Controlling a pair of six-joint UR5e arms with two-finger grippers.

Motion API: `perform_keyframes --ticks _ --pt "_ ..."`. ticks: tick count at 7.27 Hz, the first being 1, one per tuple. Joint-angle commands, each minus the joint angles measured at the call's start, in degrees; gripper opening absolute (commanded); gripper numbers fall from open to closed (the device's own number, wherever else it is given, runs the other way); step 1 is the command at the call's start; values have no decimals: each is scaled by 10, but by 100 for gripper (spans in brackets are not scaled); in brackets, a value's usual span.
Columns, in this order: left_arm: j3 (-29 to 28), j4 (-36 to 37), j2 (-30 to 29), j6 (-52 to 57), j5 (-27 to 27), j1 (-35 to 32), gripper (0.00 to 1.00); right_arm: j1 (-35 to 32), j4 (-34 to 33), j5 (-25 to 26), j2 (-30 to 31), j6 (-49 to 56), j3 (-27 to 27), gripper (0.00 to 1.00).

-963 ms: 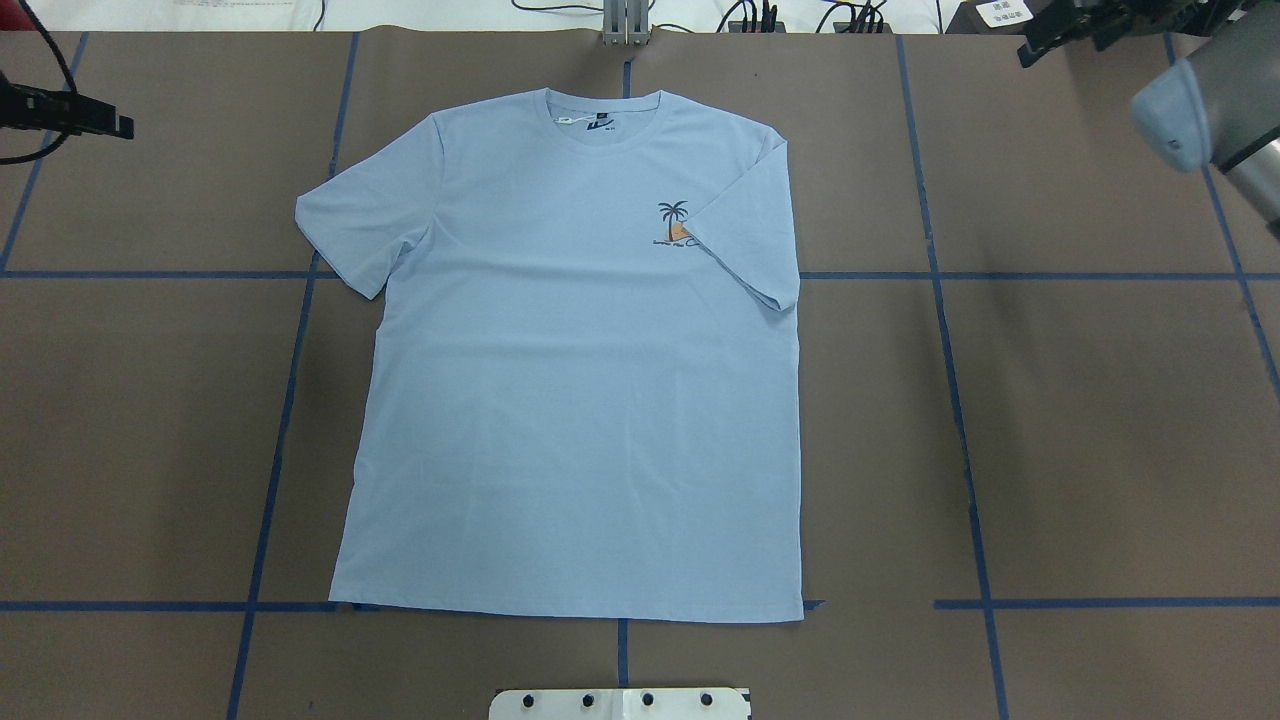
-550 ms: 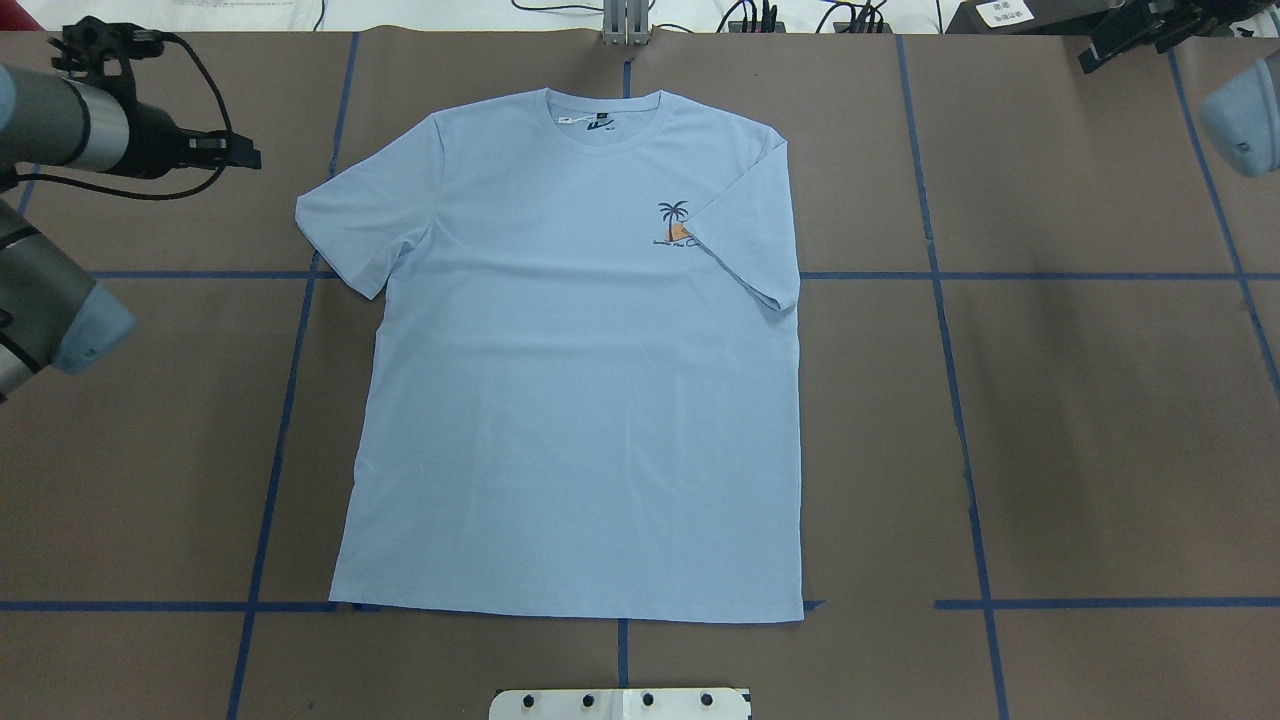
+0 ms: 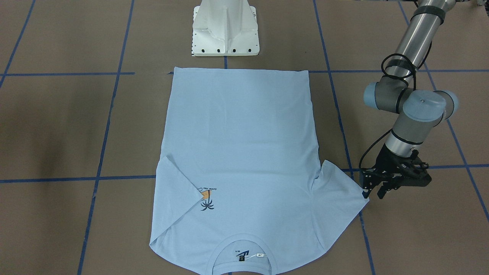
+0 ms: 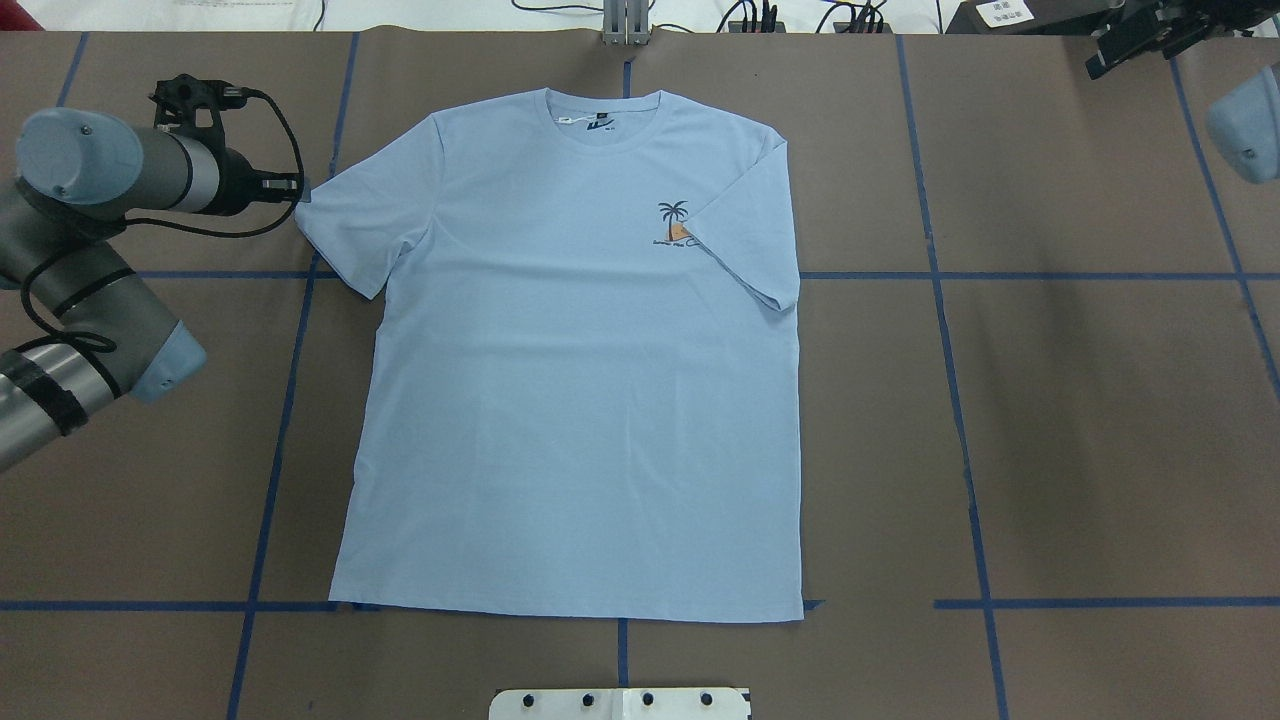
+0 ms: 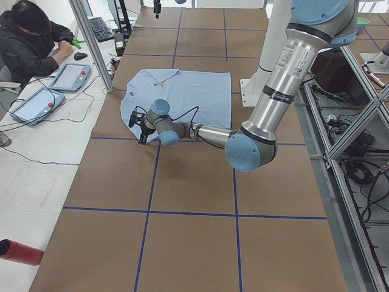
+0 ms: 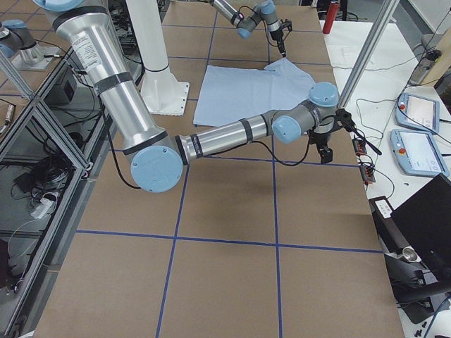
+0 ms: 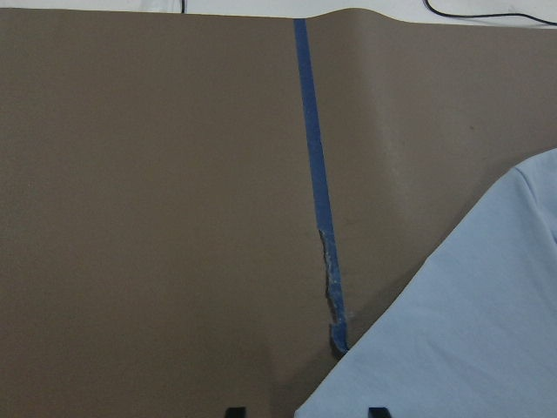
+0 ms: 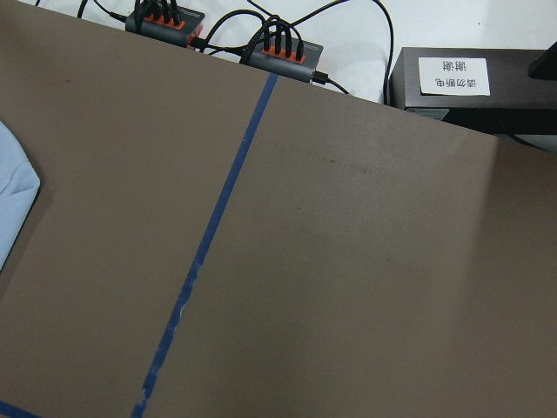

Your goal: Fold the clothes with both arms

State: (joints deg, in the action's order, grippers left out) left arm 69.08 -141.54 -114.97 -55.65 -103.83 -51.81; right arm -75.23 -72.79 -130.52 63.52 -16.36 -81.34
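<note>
The light blue T-shirt (image 4: pixel 580 400) lies flat, print up, collar (image 4: pixel 603 120) toward the far edge. In the overhead view its right sleeve (image 4: pixel 750 230) is folded in beside the palm print (image 4: pixel 672 222), while its left sleeve (image 4: pixel 360 220) lies spread out. My left gripper (image 4: pixel 297 186) is open, low at that sleeve's outer tip. In the left wrist view the sleeve corner (image 7: pixel 470 348) sits between my two fingertips (image 7: pixel 233 411). The front view shows the left gripper (image 3: pixel 373 191) beside the sleeve (image 3: pixel 336 198). My right gripper (image 4: pixel 1097 62) hovers over the far right corner, away from the shirt; it is open.
The white pedestal base (image 3: pixel 225 30) stands near the hem. Blue tape lines (image 4: pixel 950 400) cross the brown table cover. Power strips with cables (image 8: pixel 165 17) and a labelled black box (image 8: pixel 452 78) line the far edge. A seated person (image 5: pixel 30 42) and tablets (image 5: pixel 70 76) are at a side table.
My left arm has swung in from the table's left edge, bringing its gripper to the spread sleeve's tip. The right arm has drawn back toward the far right corner. The shirt has not moved.
</note>
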Motion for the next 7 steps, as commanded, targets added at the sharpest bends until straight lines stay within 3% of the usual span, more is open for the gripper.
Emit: perform_keyframes --ticks 1,4,5,6,7 --pt "-13 -2 -5 0 11 16 50 0 0 1 0 0 0 100" --pt "-13 -2 -4 0 14 21 45 0 0 1 1 0 0 100" --pt "-13 -2 -3 1 14 21 18 0 0 1 1 0 0 100" --pt "-11 -2 -4 4 14 21 0 0 0 1 1 0 0 100" --pt "-8 -1 -7 4 14 21 0 0 0 1 1 0 0 100"
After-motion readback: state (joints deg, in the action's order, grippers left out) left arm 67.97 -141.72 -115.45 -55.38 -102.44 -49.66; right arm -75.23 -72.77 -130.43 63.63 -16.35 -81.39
